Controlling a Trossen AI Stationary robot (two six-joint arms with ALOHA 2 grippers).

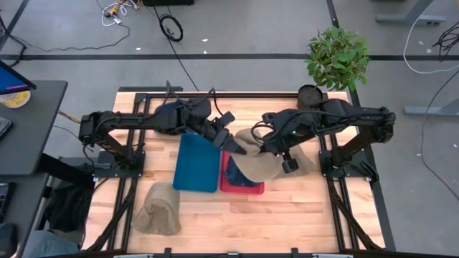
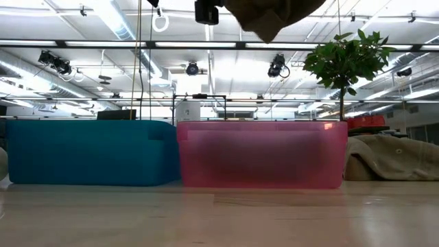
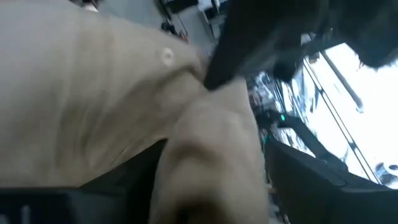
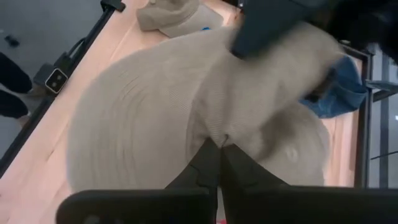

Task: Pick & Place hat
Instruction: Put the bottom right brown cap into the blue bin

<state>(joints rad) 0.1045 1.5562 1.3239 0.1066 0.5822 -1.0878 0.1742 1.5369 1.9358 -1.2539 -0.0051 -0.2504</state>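
A tan brimmed hat (image 1: 254, 166) hangs in the air between my two grippers, above the red bin (image 1: 240, 188). In the low view only its lowest part (image 2: 274, 14) shows at the top, above the red bin (image 2: 260, 154). My left gripper (image 1: 235, 145) reaches in from the table's left and is closing on the hat's left side. My right gripper (image 1: 267, 149) comes from the right and is shut on the hat (image 4: 143, 118). Tan fabric (image 3: 93, 93) fills the left wrist view. My left gripper is closing on the hat at its left edge (image 1: 242, 150), seen in the right wrist view as the far side of the hat (image 4: 292, 46). The exact place of contact is hidden by the fabric. The hat is lifted clear. My right gripper (image 4: 217, 146) pinches a fold of the hat's fabric (image 4: 214, 134) between its two shut fingers. The hat spreads out beyond the fingertips and is lifted clear of the bins.
A blue bin (image 1: 195, 163) stands beside the red one on its left. A second tan hat (image 1: 158, 208) lies near the table's near-left corner, and another tan one (image 1: 310, 159) lies to the right of the bins. A potted plant (image 1: 337, 57) stands at the far right corner.
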